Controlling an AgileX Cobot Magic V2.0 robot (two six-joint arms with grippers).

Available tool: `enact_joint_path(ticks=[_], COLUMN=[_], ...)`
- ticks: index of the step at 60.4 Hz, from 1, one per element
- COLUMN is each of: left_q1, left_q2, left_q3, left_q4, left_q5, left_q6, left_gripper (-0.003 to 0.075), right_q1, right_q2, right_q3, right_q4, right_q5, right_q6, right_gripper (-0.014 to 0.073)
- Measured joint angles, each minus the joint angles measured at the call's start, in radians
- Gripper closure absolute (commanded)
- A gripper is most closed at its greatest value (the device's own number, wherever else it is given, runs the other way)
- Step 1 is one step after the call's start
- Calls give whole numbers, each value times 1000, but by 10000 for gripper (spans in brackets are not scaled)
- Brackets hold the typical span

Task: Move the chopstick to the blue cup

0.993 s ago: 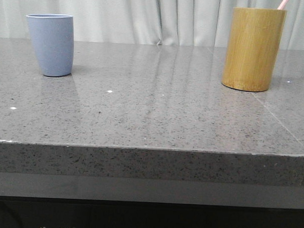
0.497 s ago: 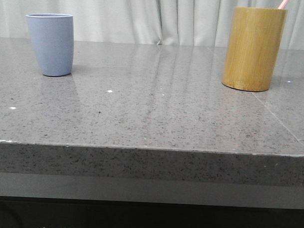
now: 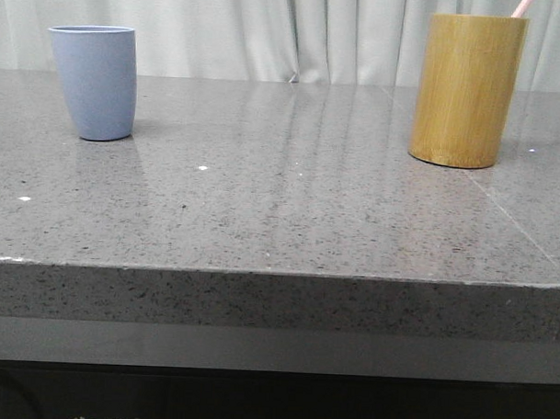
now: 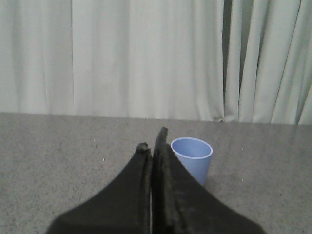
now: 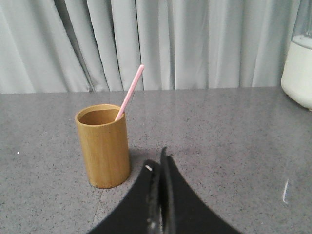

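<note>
The pale pink chopstick [image 5: 129, 91] leans out of a yellow-brown bamboo holder [image 5: 103, 145]; in the front view its tip [image 3: 521, 6] pokes above the holder [image 3: 466, 89] at the back right of the table. The light-blue cup [image 3: 93, 81] stands upright and empty at the back left. My left gripper [image 4: 153, 141] is shut with nothing in it, short of the blue cup [image 4: 192, 159] and just beside it. My right gripper [image 5: 158, 161] is also shut and empty, short of the holder and off to one side.
The grey speckled stone table [image 3: 280, 209] has a front edge [image 3: 278, 274] low in the front view. White curtains [image 3: 268, 30] hang behind it. A white rounded vessel [image 5: 298, 73] stands on the table beyond the right gripper, away from the holder.
</note>
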Motion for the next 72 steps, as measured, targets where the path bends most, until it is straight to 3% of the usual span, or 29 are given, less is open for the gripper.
enact_joint_path(ticks=[10, 37, 44, 49, 57, 63, 72], left_q1=[0, 0, 0, 0, 0, 0, 0], left_q2=[103, 239, 252, 256, 258, 262, 307], left_q3=[-23, -23, -23, -23, -23, -23, -58], left_q4=[0, 0, 0, 0, 0, 0, 0], left_q5=[49, 56, 58, 60, 60, 60, 93], left_q6=[0, 0, 0, 0, 0, 0, 0], left_gripper=[739, 738, 723, 641, 367, 248, 238], right_q1=[0, 0, 0, 0, 0, 0, 0], right_q2=[135, 311, 323, 327, 330, 330, 330], right_q3=[-75, -77, -77, -77, -77, -77, -77], right_q4=[-7, -7, -10, -11, -12, -14, -4], right_q5=[67, 126, 136, 150, 163, 165, 170], right_q6=[0, 0, -22, -36, -45, -49, -50], right_gripper=[662, 659, 552, 386, 116, 69, 76])
